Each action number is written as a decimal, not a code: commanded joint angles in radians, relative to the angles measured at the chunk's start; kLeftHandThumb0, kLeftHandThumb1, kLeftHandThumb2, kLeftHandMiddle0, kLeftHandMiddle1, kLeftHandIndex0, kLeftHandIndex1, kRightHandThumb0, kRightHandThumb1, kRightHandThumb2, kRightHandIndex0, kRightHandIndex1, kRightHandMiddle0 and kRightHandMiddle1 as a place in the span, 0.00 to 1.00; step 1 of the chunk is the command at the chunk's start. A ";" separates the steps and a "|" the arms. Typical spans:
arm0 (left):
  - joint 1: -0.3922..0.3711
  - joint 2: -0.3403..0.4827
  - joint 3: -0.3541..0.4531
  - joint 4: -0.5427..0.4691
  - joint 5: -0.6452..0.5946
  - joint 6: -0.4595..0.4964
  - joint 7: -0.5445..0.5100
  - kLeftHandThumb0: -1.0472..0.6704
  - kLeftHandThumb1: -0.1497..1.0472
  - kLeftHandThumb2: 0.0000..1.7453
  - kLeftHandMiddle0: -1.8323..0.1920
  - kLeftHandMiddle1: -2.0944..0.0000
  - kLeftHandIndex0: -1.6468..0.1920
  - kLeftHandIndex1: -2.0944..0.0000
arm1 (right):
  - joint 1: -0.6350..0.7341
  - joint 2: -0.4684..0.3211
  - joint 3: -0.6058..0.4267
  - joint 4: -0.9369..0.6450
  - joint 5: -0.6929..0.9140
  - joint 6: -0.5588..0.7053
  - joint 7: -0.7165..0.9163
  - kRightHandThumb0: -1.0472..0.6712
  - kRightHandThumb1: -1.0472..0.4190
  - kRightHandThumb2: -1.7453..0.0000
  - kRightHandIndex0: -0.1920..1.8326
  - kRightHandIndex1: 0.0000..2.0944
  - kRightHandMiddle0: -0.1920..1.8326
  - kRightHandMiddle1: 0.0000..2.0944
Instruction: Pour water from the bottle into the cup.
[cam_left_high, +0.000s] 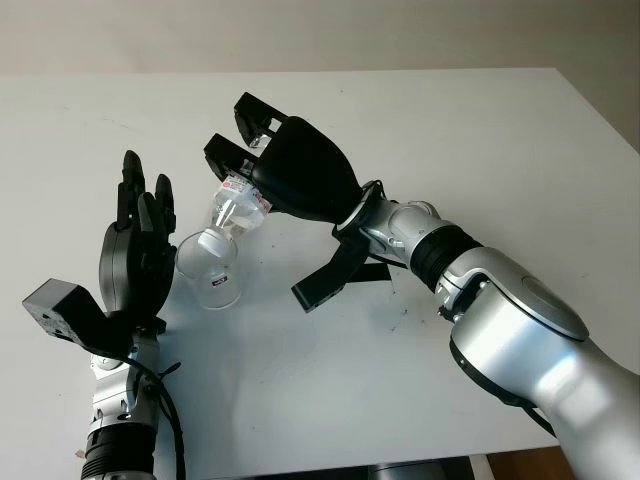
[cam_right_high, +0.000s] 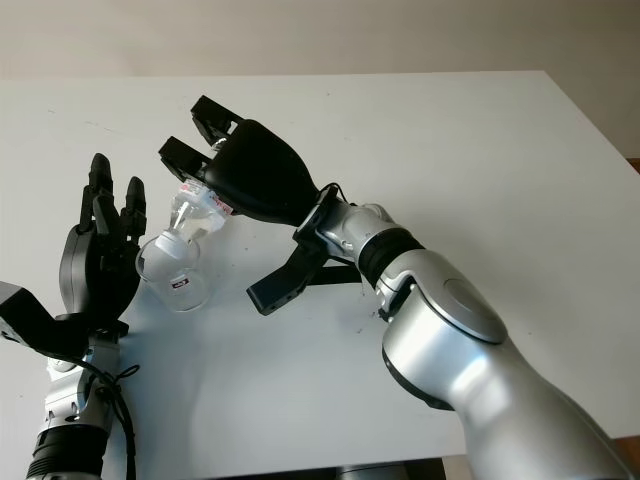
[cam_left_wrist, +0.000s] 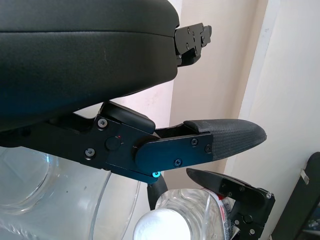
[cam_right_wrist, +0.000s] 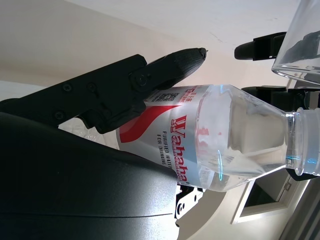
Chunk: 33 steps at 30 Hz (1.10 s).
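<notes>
The bottle (cam_right_wrist: 210, 135) label reads "Wahaha" above "purified water"; smaller print unreadable.

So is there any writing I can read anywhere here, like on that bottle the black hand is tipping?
"Wahaha": red brand name on the label of the bottle, which the right hand holds tilted over the cup.
"PURIFIED WATER" and "FOR DRINKING": smaller print beside it, only roughly legible.
The code square and fine print near it: too small to read.
The left hand, open beside the cup, carries no text.
</notes>
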 joint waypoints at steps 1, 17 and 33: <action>0.021 -0.019 -0.003 0.023 -0.002 -0.008 -0.005 0.11 1.00 0.32 0.94 1.00 0.99 1.00 | -0.035 0.009 0.001 0.000 0.001 0.007 -0.005 0.44 0.00 0.93 0.65 1.00 0.49 1.00; 0.024 -0.018 0.000 0.023 -0.006 -0.007 -0.011 0.11 1.00 0.32 0.95 1.00 0.99 1.00 | 0.143 0.056 -0.609 -0.060 0.776 -0.168 0.681 0.55 0.00 0.85 0.60 1.00 0.32 1.00; 0.011 -0.010 -0.001 0.032 0.000 -0.008 -0.015 0.11 1.00 0.32 0.94 1.00 0.98 1.00 | 0.420 -0.038 -0.846 -0.546 1.113 0.220 1.323 0.51 0.00 0.90 0.48 1.00 0.36 1.00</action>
